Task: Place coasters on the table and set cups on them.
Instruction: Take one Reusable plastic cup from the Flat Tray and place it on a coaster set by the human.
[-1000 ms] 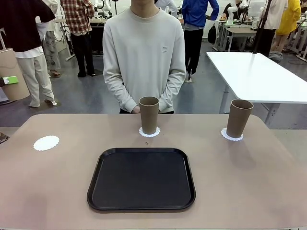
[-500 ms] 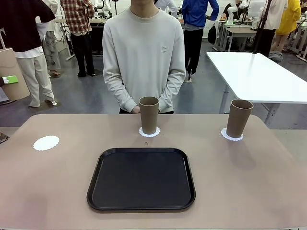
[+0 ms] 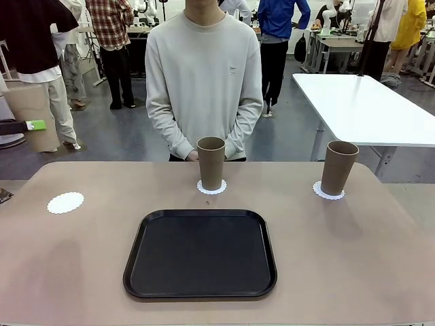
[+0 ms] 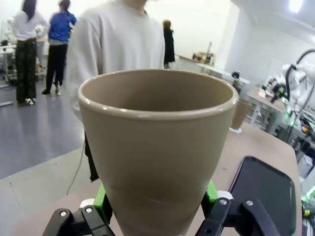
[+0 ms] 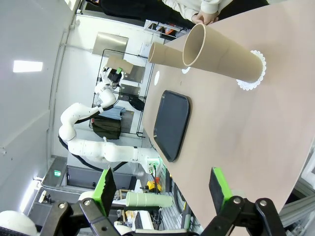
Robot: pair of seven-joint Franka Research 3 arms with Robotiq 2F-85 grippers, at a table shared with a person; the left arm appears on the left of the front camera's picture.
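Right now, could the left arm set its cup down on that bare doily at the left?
Probably yes: the left pincer is shut on a cup, and the bare doily lies on the table's left side with nothing on it or nearby.

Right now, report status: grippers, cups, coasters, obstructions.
Left gripper shut on third cup, off table. Right gripper open, empty. Two cups on coasters; left coaster bare. Black tray mid-table.

Tray (image 3: 200, 254) sits mid-table (image 3: 353, 258) toward the near edge. Behind it, one cup (image 3: 211, 163) on a coaster (image 3: 212, 188); another cup (image 3: 338, 167) on a coaster (image 3: 328, 193) far right; bare coaster (image 3: 66, 202) near the left edge.
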